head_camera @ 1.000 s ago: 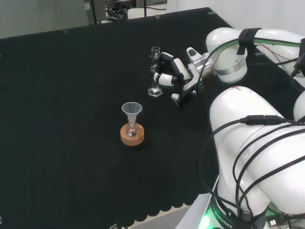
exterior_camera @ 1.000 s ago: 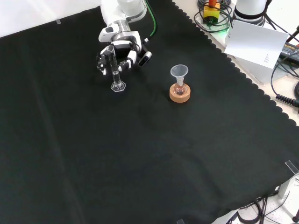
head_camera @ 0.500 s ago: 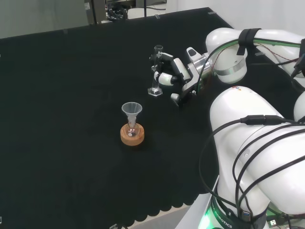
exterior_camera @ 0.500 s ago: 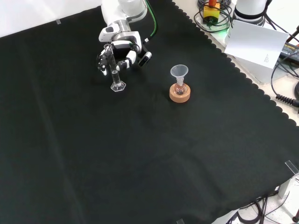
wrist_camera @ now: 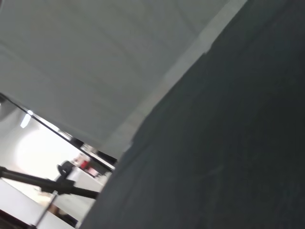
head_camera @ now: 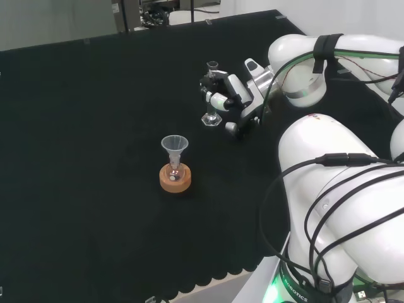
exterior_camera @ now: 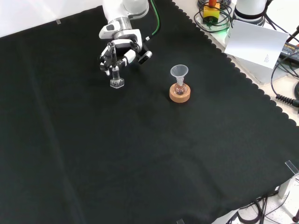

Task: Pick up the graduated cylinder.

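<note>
My hand (exterior_camera: 122,50) grasps the clear graduated cylinder (exterior_camera: 114,70), fingers curled round its upper stem; in the front view its base hangs toward six o'clock.

The hand (head_camera: 235,96) curls round the graduated cylinder (head_camera: 211,95), in the front view left of a funnel-topped flask (head_camera: 174,156) on the table (head_camera: 76,126).

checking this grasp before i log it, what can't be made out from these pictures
- Graduated cylinder middle: in the head view the hand curls round it and covers the tube there; its clear glass also fades into the black cloth.
- Cylinder base: in the front view, too small to tell whether it has left the cloth.
- Any liquid in the cylinder: too small and clear to judge.
- Small flask under the funnel: its contents are too small to judge.
</note>
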